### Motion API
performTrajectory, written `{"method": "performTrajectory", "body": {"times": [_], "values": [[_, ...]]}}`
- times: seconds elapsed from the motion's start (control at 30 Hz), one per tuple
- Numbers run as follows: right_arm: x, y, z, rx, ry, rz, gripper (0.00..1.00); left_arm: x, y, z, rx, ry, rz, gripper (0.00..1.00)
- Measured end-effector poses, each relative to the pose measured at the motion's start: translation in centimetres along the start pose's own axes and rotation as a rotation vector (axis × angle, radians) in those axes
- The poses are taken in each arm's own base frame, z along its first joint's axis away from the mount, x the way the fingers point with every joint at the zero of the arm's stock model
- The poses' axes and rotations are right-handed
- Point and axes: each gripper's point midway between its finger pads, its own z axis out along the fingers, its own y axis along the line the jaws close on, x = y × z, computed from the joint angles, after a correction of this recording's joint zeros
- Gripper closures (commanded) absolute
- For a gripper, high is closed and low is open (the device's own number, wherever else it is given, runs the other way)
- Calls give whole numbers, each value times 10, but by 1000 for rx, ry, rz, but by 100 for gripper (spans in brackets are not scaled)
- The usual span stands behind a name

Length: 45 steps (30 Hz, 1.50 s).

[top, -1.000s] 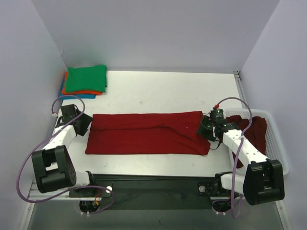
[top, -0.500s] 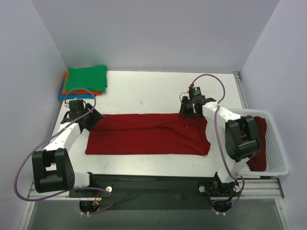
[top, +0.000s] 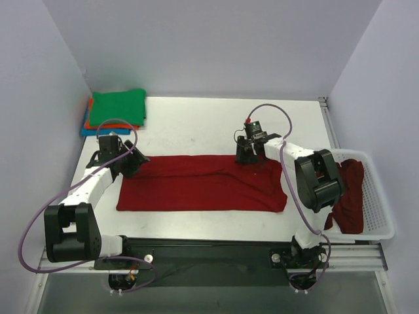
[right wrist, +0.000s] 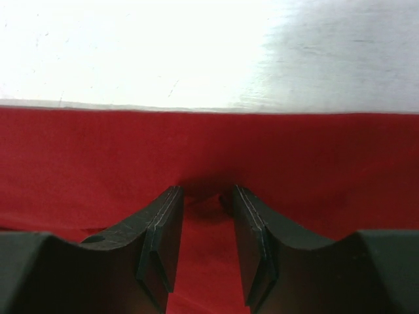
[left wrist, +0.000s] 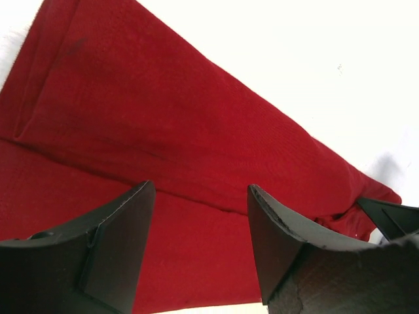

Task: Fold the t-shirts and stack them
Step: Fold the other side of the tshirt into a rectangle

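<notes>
1. Under the left gripper [left wrist: 200, 196]: the far left corner of the red shirt [top: 203, 183]. Jaws wide, nothing between them, just above the cloth.
2. Between the two grippers the shirt lies flat as a long folded band. Long axis runs left to right, from the left gripper to beyond the right one. Which end is neck and which is hem: cannot tell.
3. At the right gripper [right wrist: 203, 196]: jaws narrow, fingertips [right wrist: 160, 222] on the far edge, cloth puckered between them. Firm hold or not: cannot tell.
4. Risk: the right pinch sits inboard of the right end, so a lift could leave that end trailing and skew the fold.
5. Risk: either gripper may catch the top layer only, and the band would open.
</notes>
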Motion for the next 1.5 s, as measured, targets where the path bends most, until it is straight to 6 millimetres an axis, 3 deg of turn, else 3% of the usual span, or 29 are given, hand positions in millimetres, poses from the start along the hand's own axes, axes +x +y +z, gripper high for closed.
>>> {"method": "performTrajectory", "body": {"times": [0.27,0.57,0.9,1.2,1.5], "values": [[3,6,0,-7,3,-6,92,2,-2,0,10,8,1,32],[21,12,-6,-17,25,5,99,3,-6,-1,30,19,3,32],[70,49,-31,-73,36,-38,99,8,-11,-2,52,40,7,32],[106,72,-34,-74,15,-71,99,10,-11,-2,57,48,7,32],[123,75,-38,-59,-52,-131,69,14,-12,1,57,67,12,32]]}}
